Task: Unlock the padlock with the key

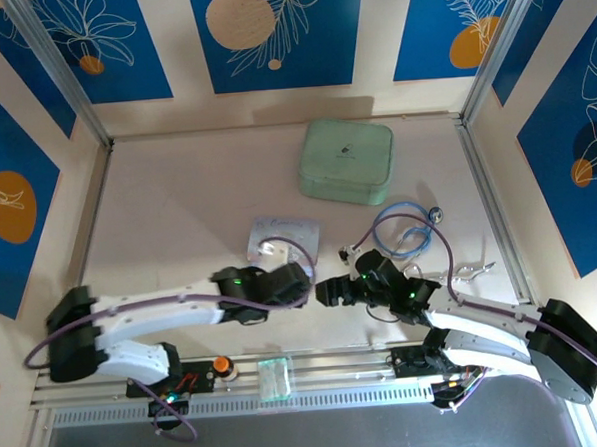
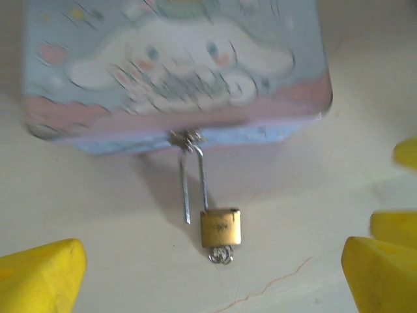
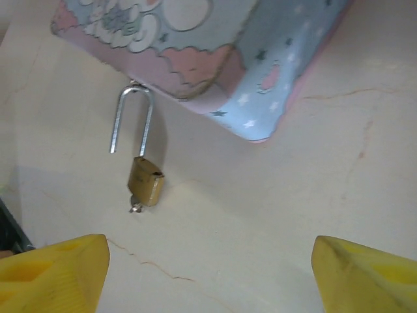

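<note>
on the left of the tabletop point(image 1: 168, 210) the left arm reaches in toward the middle. the left gripper point(image 2: 214, 270) is spread wide. its yellow fingertips point(image 2: 42, 277) sit at the two edges of the left wrist view, with bare surface between them. just past them lies the padlock point(image 2: 220, 226), flat on the tabletop against the near side of the pastel cartoon tin point(image 2: 176, 65). its silver shackle point(image 2: 194, 182) is hooked through the tin's clasp. one leg is seated in the brass body and the other ends free beside it, so the lock stands open. the key point(image 2: 220, 254) shows as a small silvery bit touching the near end of the body; whether it sits in the keyhole i cannot tell. right of the tin, the right gripper point(image 3: 210, 274) is also wide open, holds nothing, and faces the padlock from that side, apart from it. farther right, a mint green case point(image 1: 347, 161) lies at the far side of the tabletop. a coil of blue cable point(image 1: 404, 228) lies nearer, just beyond the right arm.
</note>
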`<state>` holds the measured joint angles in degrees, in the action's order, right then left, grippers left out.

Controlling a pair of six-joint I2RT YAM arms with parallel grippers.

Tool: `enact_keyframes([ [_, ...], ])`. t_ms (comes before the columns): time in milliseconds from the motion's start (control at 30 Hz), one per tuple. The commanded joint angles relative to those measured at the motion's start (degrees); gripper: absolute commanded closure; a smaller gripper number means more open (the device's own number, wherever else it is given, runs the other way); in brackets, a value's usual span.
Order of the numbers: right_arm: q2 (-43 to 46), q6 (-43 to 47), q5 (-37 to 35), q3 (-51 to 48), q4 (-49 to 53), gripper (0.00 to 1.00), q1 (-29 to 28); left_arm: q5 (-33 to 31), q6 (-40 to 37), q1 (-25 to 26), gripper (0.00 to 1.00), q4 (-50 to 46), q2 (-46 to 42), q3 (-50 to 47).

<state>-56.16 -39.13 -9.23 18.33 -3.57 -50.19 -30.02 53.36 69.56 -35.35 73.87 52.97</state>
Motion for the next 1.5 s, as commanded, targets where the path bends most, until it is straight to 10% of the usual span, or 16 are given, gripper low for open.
enact_keyframes([
  [0, -3.6, -2.0, -3.4, 3.9, -0.2, 0.19, -3.6, 5.0, -4.4, -6.0, 0.01, 6.8, -8.9, -6.3],
  [167, -16.6, -1.8, -3.0, 12.5, -0.5, 0.17, -7.2, 14.2, -4.6, -16.9, 0.01, 10.7, -16.9, -12.8],
  [467, -32.2, -4.9, -3.8, 24.8, 6.3, 0.01, -9.0, 14.3, -2.9, -18.8, 0.01, 10.1, -18.6, -16.0],
  [700, -36.4, -2.9, -7.8, 28.4, 10.1, 0.37, -11.0, 14.9, -2.5, -19.2, 0.01, 11.0, -18.0, -17.4],
  [1467, -40.2, -7.8, -9.5, 27.5, 13.8, 0.70, -12.0, 12.9, -3.4, -20.2, 0.01, 13.3, -15.4, -16.6],
])
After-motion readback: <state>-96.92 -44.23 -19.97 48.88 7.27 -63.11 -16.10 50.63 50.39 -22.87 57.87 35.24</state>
